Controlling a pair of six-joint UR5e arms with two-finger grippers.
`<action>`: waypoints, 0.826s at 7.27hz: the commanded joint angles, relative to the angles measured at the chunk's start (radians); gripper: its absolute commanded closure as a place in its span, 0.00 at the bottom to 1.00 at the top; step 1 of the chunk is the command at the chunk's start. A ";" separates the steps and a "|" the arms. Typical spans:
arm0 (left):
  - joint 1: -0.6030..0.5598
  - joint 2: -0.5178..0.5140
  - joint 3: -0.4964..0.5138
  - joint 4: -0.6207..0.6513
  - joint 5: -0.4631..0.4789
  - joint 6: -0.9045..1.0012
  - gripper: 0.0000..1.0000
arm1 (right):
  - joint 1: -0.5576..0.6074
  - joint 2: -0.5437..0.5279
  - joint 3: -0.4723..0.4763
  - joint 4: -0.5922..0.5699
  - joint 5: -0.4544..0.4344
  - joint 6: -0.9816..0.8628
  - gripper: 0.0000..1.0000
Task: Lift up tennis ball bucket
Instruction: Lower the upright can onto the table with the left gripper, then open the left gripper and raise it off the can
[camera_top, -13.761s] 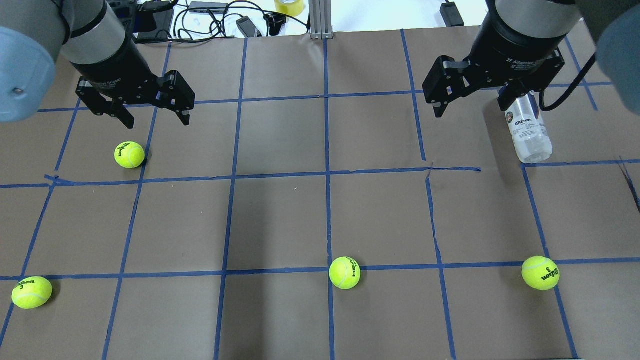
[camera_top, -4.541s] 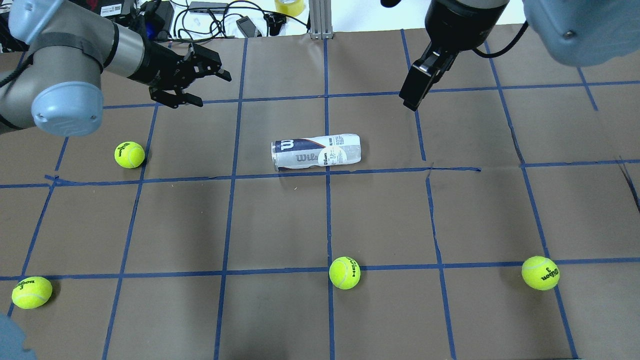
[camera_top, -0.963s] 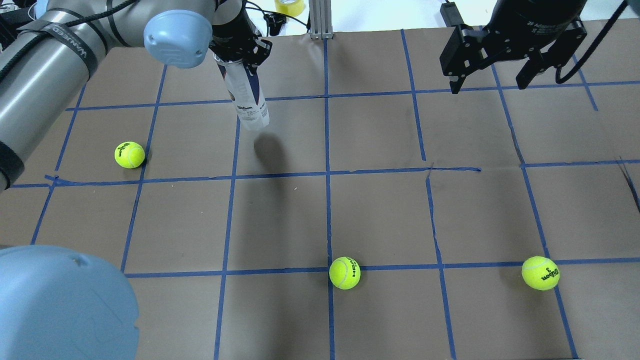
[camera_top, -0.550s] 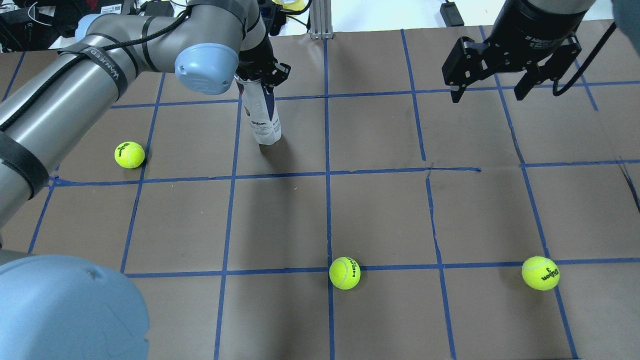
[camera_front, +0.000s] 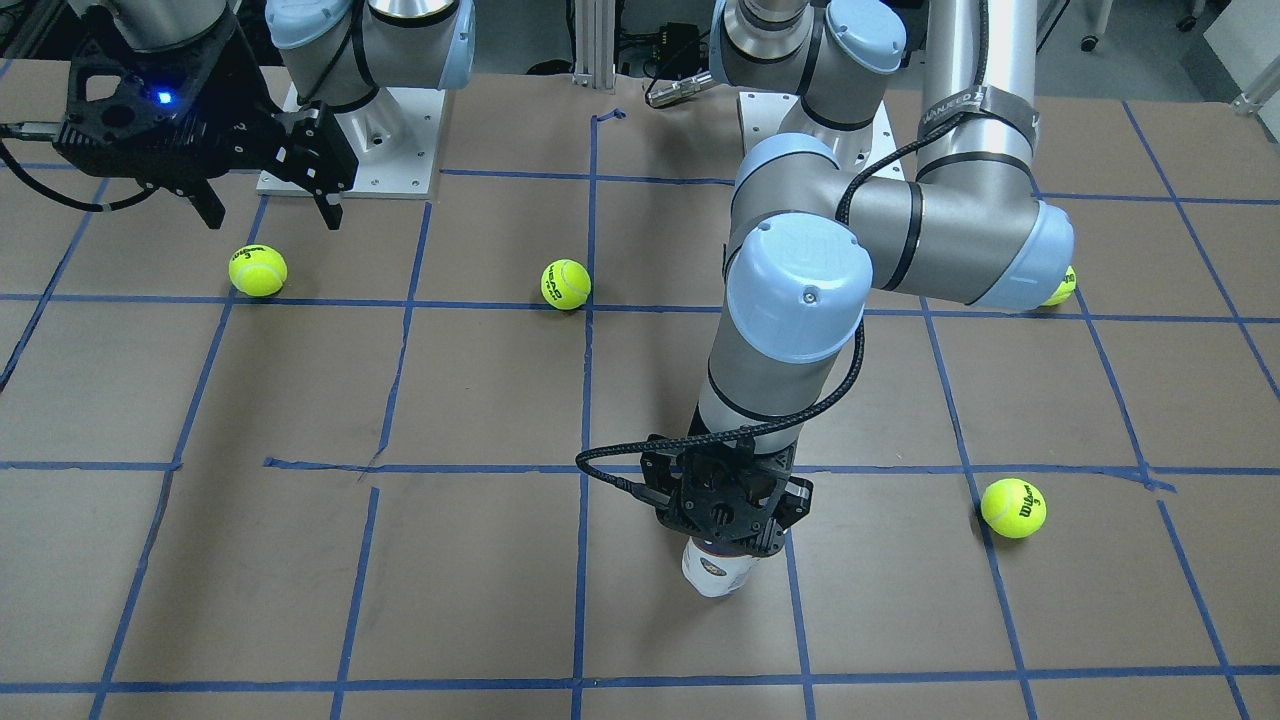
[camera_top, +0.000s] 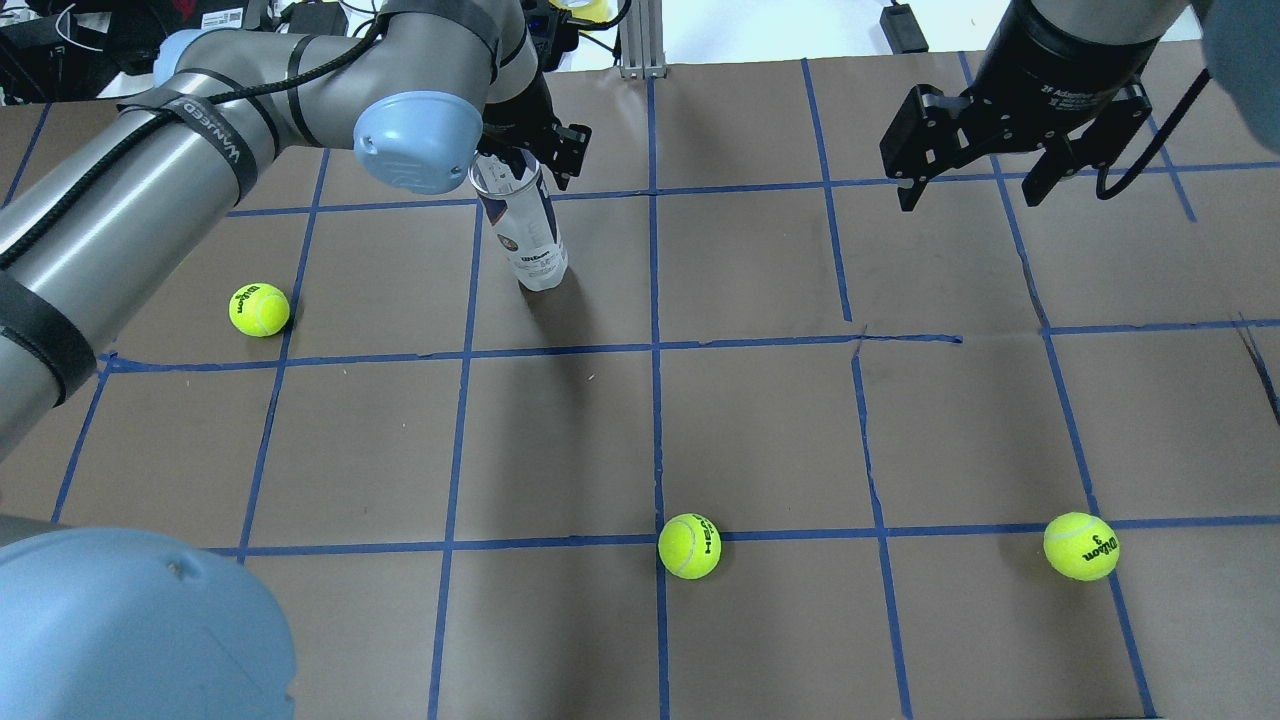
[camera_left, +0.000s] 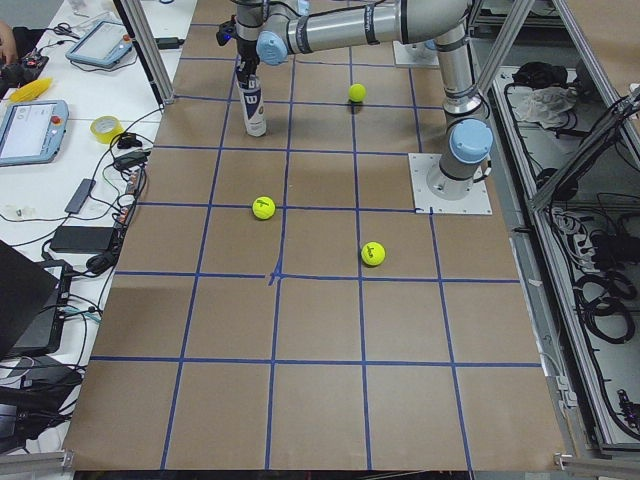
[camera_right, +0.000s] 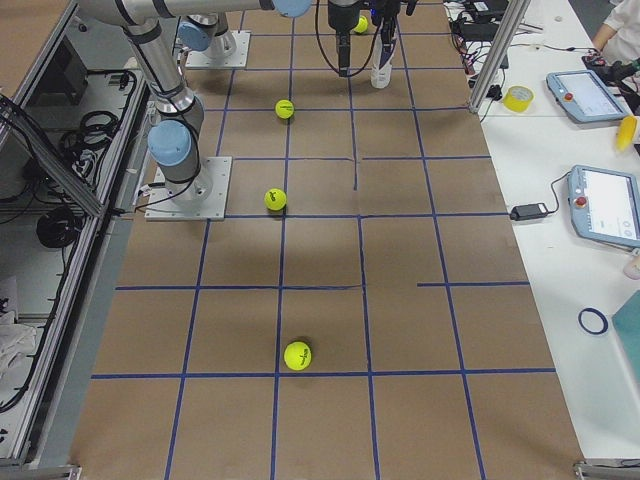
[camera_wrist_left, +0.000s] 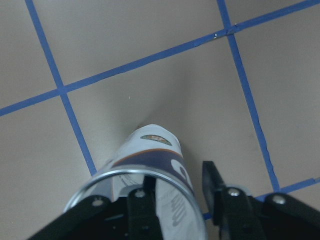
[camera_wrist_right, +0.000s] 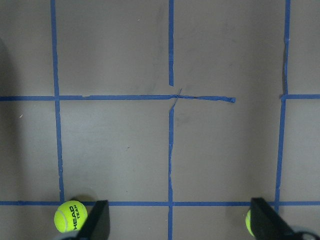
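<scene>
The tennis ball bucket (camera_top: 530, 240) is a clear tube with a white-and-navy Wilson label and a metal rim. It stands upright on the brown table, slightly left of centre. It also shows in the front view (camera_front: 715, 575) and the left wrist view (camera_wrist_left: 155, 150). My left gripper (camera_top: 535, 150) is at its top rim. In the left wrist view one finger (camera_wrist_left: 142, 205) is inside the tube and the other outside, with a gap between them, so it looks open. My right gripper (camera_top: 970, 190) is open and empty at the far right.
Yellow-green tennis balls lie on the table at the left (camera_top: 259, 309), near centre (camera_top: 689, 545) and near right (camera_top: 1081, 546). Blue tape lines grid the brown surface. Cables and a tape roll lie beyond the far edge. My left arm (camera_top: 150, 200) spans the left half.
My left gripper brought the hanging tube down and stood it on the table. It has since shifted slightly off the rim, which now shows. The right gripper barely moved.
</scene>
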 joint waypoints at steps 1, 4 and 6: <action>-0.001 0.037 0.016 -0.033 0.000 -0.003 0.00 | -0.006 0.029 -0.004 0.008 0.004 0.007 0.00; 0.027 0.143 0.166 -0.335 0.076 -0.034 0.00 | -0.004 0.032 -0.021 0.001 0.026 0.015 0.00; 0.112 0.198 0.154 -0.426 0.068 -0.045 0.00 | -0.003 0.031 -0.044 -0.059 0.089 0.010 0.00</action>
